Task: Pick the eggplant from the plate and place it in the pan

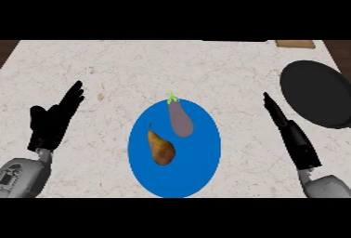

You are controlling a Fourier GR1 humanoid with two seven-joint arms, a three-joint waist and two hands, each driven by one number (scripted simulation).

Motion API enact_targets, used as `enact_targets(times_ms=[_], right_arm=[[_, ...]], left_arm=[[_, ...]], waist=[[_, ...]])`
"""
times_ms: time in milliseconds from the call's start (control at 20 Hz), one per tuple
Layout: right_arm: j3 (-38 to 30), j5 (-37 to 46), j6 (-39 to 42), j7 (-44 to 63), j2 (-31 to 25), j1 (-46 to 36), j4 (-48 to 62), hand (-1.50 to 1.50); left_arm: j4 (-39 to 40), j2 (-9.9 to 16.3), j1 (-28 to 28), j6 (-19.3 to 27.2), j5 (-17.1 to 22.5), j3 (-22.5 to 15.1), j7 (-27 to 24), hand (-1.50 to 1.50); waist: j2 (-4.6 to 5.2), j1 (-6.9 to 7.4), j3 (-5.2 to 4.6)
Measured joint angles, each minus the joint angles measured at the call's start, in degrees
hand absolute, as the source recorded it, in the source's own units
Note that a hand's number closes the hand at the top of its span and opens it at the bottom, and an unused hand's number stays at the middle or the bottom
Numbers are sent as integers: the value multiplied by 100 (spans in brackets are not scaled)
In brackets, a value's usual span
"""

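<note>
Right hand (291,132) is up at the right of the counter (103,69), fingers straight and open, holding nothing, set between the plate and the pan. Left hand (51,123) sits at the left, open too, fingers up, at rest. In the middle, the blue plate (198,172) carries the eggplant (180,118) on its far side, green stem pointing away, and a pear (161,148) just nearer and left of it. The black pan (319,93) lies far right, well apart from the plate.

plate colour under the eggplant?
Solid blue plate, plain, no pattern; shows in the head view.
</note>
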Motion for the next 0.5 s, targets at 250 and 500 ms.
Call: enact_targets(times_ms=[250,500], right_arm=[[324,-856,987,926,707,-816,381,150],[307,-1524,1879,2234,757,-1894,1109,-150]], left_arm=[[-314,-436,-206,-14,2,-196,-325,0],[-660,-992,-310,-16,43,-506,-629,0]], waist=[[40,416,37],[74,692,30]])
